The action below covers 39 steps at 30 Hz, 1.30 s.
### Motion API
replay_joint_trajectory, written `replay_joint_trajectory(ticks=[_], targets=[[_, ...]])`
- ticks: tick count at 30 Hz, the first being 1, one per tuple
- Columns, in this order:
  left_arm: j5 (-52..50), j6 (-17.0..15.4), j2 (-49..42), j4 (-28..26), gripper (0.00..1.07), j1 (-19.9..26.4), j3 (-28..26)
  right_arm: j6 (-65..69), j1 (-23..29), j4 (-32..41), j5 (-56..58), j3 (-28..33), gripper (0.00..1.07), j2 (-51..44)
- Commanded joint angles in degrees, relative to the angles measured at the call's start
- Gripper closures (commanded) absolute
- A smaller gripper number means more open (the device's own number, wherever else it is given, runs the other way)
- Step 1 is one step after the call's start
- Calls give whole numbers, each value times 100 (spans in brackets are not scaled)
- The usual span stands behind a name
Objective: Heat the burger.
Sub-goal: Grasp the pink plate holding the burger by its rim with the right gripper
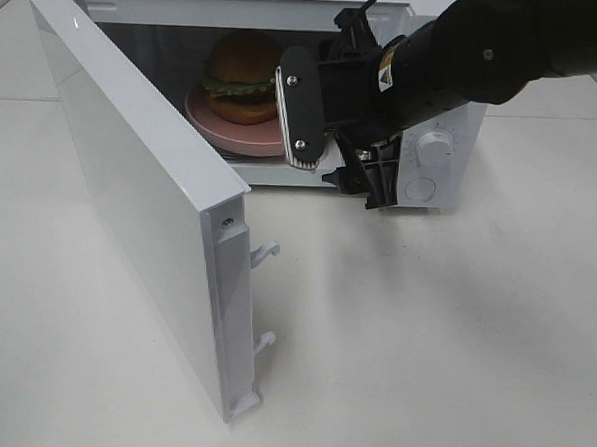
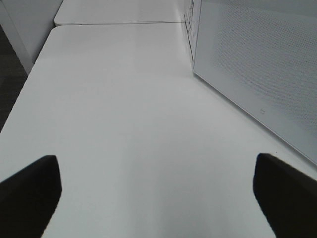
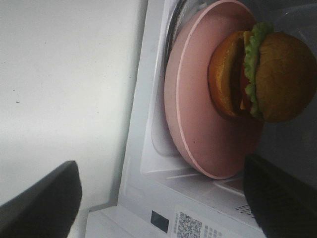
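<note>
While the door (image 1: 131,175) stands wide at nine o'clock, the burger (image 1: 241,75) sits on its pink plate (image 1: 218,127) inside the microwave (image 1: 463,132), around eleven o'clock.
The left tool (image 2: 158,198) hangs spread and empty over the bench (image 2: 124,99). The right tool (image 1: 341,178), jaws apart and holding nothing, hovers at the burger's four o'clock, right at the opening. My worry: swinging the door shut now would strike that arm (image 1: 508,49), or a careless sweep could clip the plate's rim. The arm reaches in from two o'clock, wrist rolled sideways.

Brown-and-green burger (image 1: 242,77), pink plate (image 1: 235,136), white microwave (image 1: 131,170)
</note>
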Motion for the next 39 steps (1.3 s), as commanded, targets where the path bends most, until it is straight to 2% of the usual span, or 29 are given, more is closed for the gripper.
replay_joint_trajectory(ticks=[1,17,19,22,24,30,32,39], targets=[[-17,-6,-6,-40,9,23,0,63,6,-40,-92,-252,23,309],[-17,-6,-6,-40,9,23,0,292,-29,-46,-80,-1261,23,1369],[-17,-6,-6,-40,9,23,0,395,-80,-46,-46,-1570,23,1644],[-17,-6,-6,-40,9,23,0,447,-97,-40,-46,-1639,24,1713],[-17,-6,-6,-40,9,23,0,561,-97,-52,86,-1965,24,1954],[-17,-6,-6,-40,9,23,0,561,-97,-57,160,-2240,25,2189],[-17,-6,-6,-40,9,23,0,590,-97,-63,298,-2538,25,2412],[-17,-6,-6,-40,9,23,0,607,-189,-160,413,-2750,25,2601]])
